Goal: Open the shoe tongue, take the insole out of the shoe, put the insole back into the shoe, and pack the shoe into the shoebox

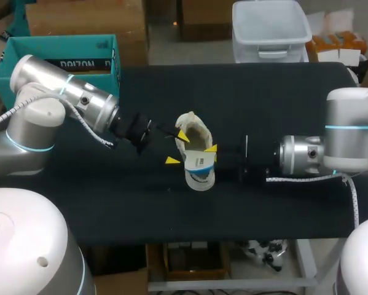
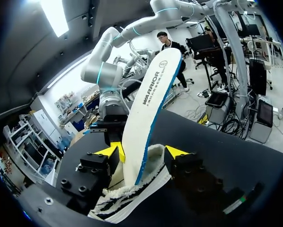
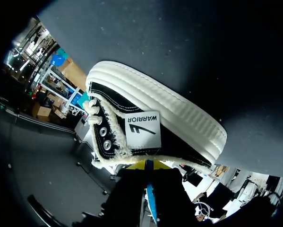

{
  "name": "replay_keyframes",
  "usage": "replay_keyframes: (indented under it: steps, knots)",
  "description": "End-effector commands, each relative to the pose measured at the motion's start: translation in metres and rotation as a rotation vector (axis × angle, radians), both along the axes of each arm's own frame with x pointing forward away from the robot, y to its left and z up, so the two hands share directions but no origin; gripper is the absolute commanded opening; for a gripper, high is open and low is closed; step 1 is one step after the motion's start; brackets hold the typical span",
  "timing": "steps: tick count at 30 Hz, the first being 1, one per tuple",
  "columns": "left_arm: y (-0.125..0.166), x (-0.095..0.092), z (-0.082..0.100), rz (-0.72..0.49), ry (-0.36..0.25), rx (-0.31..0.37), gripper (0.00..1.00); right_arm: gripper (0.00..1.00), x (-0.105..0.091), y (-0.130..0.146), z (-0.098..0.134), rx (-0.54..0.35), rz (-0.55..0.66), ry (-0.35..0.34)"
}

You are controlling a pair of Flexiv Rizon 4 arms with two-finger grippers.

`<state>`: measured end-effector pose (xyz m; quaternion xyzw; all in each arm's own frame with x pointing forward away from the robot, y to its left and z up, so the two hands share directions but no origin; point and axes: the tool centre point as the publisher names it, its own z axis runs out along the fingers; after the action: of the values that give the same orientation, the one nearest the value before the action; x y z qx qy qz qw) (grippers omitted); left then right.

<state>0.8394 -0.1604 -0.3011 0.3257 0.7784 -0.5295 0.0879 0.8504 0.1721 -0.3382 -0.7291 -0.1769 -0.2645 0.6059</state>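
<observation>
A black shoe with a white sole and fleecy cream lining [image 1: 193, 126] [image 3: 169, 118] lies on the black table [image 1: 282, 98] near its middle. Its white insole with a blue edge [image 2: 148, 109] [image 1: 200, 175] sticks out of the shoe's opening. My left gripper [image 1: 177, 148] [image 2: 143, 152] is open and straddles the insole and the shoe's collar [image 2: 132, 198]. One fingertip [image 2: 114, 151] lies against the insole; the other stands apart by the lining. My right gripper [image 1: 212, 149] [image 3: 148, 165] comes in from the opposite side, shut on the insole's thin edge just above the shoe's side label [image 3: 142, 129].
A teal open box [image 1: 61, 58] stands at the table's back left corner, behind my left arm. Bare black tabletop lies in front of the shoe and toward the back right.
</observation>
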Motion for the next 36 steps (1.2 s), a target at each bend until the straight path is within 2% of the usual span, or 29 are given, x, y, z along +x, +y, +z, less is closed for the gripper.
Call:
replay_keyframes:
  steps: [1,5,11,13,15,18,26,36]
  knots:
    - [-0.012,0.003,-0.005,0.005,-0.010,0.007,0.49,0.00,0.000,0.000,-0.003,0.011,0.000,-0.001]
    - [-0.018,0.006,-0.008,0.013,-0.022,0.023,0.43,0.00,-0.002,0.001,-0.001,0.011,-0.004,-0.003]
    - [-0.025,0.012,-0.015,0.032,-0.042,0.047,0.42,0.00,0.000,0.002,-0.001,0.012,-0.006,-0.004]
    - [-0.026,0.014,-0.016,0.032,-0.042,0.048,0.29,0.00,0.000,0.002,-0.001,0.013,-0.007,-0.003]
    - [-0.026,0.015,-0.017,0.037,-0.047,0.053,0.12,0.00,0.001,0.002,-0.001,0.013,-0.009,-0.002]
    - [-0.026,0.016,-0.018,0.035,-0.052,0.061,0.00,0.00,0.001,0.002,-0.001,0.011,-0.012,-0.002]
    - [-0.026,0.019,-0.025,0.015,-0.082,0.093,0.00,0.00,0.008,0.006,-0.006,0.003,-0.008,-0.003]
    - [-0.027,0.035,-0.031,-0.001,-0.099,0.117,0.00,0.00,0.009,0.011,-0.006,-0.018,-0.006,0.028]
